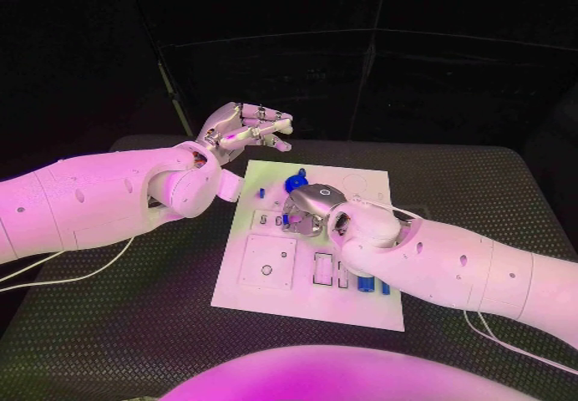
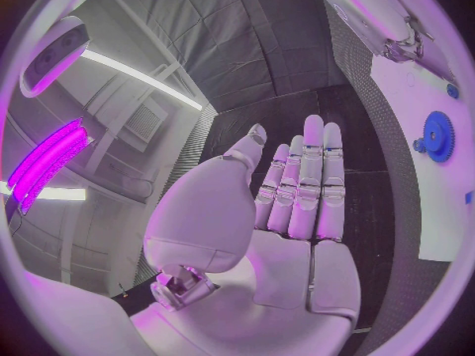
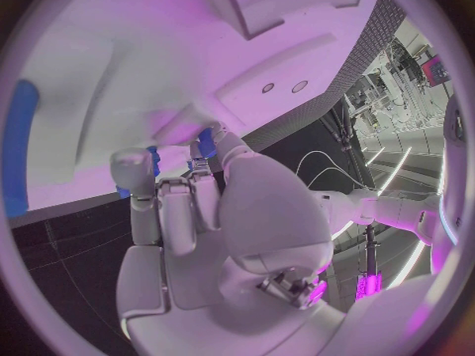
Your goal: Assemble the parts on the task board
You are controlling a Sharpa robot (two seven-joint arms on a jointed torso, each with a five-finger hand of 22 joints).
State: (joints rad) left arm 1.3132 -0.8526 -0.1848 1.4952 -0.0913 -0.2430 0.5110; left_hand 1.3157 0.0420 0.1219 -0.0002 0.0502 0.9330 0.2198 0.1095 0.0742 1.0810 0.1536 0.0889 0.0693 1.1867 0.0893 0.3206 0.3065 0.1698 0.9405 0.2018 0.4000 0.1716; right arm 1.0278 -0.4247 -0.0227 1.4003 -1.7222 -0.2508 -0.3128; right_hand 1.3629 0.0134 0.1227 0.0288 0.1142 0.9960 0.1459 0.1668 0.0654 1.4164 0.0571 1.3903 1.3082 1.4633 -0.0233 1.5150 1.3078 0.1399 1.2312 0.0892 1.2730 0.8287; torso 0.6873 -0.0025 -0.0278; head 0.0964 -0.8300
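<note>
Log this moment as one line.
left hand: open, raised beside task board | right hand: fingers on small blue part, grip unclear | blue gear: on board

Left hand (image 1: pixel 247 125) empty, right hand (image 1: pixel 311 205) lowered

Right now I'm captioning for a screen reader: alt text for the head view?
The right robot hand reaches onto the white task board among small blue parts. The left robot hand is raised beyond the board, holding nothing.

A black table (image 1: pixel 109 334) with a white task board (image 1: pixel 277 294) lying flat at its middle
</note>
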